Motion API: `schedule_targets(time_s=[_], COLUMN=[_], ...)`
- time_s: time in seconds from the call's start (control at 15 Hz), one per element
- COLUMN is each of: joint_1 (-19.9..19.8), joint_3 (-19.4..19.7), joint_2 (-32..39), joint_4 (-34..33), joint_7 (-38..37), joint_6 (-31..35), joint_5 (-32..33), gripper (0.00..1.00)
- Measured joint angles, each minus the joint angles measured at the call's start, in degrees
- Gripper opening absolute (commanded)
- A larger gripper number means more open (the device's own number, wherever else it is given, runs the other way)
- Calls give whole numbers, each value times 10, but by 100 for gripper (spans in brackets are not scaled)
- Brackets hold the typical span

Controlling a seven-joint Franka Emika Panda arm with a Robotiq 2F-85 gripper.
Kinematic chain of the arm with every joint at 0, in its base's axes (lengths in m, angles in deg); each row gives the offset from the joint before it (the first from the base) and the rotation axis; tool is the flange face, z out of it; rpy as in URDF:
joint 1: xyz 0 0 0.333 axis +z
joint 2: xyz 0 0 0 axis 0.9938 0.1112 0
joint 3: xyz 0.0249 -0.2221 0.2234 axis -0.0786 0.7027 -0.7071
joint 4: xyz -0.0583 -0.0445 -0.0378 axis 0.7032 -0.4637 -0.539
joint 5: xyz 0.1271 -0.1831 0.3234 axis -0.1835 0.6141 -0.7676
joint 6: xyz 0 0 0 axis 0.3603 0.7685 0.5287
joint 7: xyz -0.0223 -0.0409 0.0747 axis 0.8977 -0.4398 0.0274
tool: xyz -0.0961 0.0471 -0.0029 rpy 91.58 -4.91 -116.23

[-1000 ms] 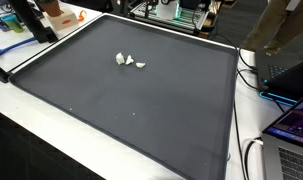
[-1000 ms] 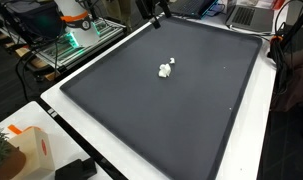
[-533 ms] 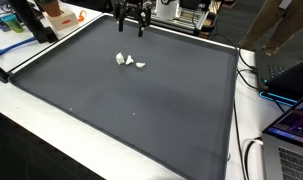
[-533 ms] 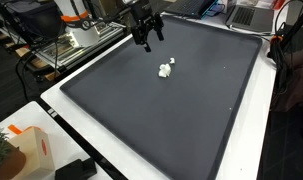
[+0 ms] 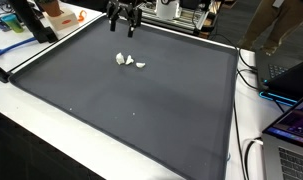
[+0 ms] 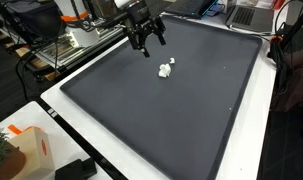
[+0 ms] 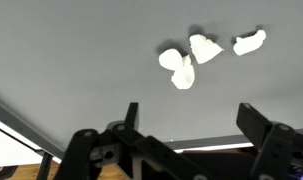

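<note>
Fingers (image 6: 149, 40) of mine hang spread and empty above the dark mat (image 6: 191, 115) on the desk (image 6: 59, 104), near a few white scraps (image 6: 166, 69) lying close together.

Lab: laptops (image 5: 294, 122), cables (image 5: 253, 152), electronics rack (image 6: 73, 42) around workbench.

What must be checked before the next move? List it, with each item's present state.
1. Jaws of the gripper stand apart: ok.
2. Nothing between the fingers: ok.
3. White pieces show in the wrist view, ahead of the fingers: ok.
4. Gripper apart from the white pieces, no contact: ok.
5. White pieces lie close together on the dark mat, well inside its edges: ok.
6. Height of the fingertips above the dark mat: cannot tell.
</note>
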Motion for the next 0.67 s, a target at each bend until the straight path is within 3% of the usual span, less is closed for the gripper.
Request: schedule_targets(time_s=[0.4,0.67], joint_1=[8,28], joint_3=[-19,2], joint_2=[51,95], joint_4=[-1,-1], joint_7=[-57,-54], joint_6=[84,151], joint_5=[19,14], gripper=[100,100])
